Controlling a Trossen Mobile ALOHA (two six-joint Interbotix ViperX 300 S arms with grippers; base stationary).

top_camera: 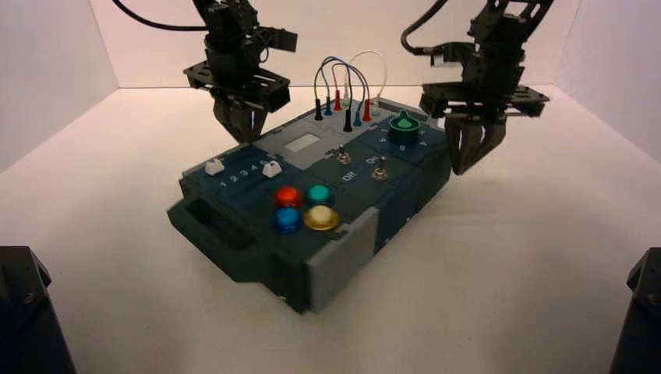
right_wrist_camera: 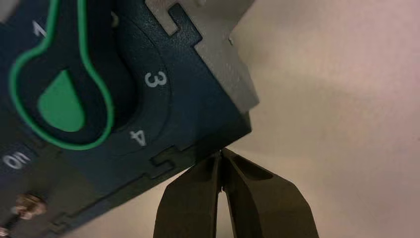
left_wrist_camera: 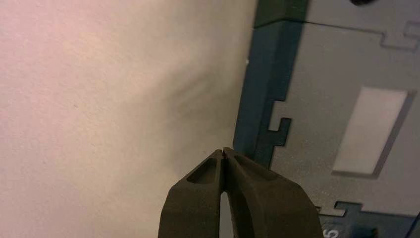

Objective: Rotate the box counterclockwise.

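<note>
The box point(top_camera: 343, 257) is a dark teal-and-grey panel standing turned on the white table, one handle end toward the front left. It carries coloured round buttons point(top_camera: 305, 207), two toggle switches point(top_camera: 360, 164), a green knob point(top_camera: 404, 126) and looped wires point(top_camera: 347, 86). My left gripper point(top_camera: 244, 134) is shut and empty, tips at the box's far left edge point(left_wrist_camera: 257, 124). My right gripper point(top_camera: 468, 156) is shut too, hanging just off the far right corner beside the green knob point(right_wrist_camera: 62, 96); its tips point(right_wrist_camera: 221, 150) sit at the box's corner edge point(right_wrist_camera: 218, 124), contact unclear.
White walls point(top_camera: 47, 62) close in the table on the left, back and right. Dark arm bases point(top_camera: 27, 312) fill the two front corners. The scale numbers 3 and 4 point(right_wrist_camera: 146, 109) are printed round the knob.
</note>
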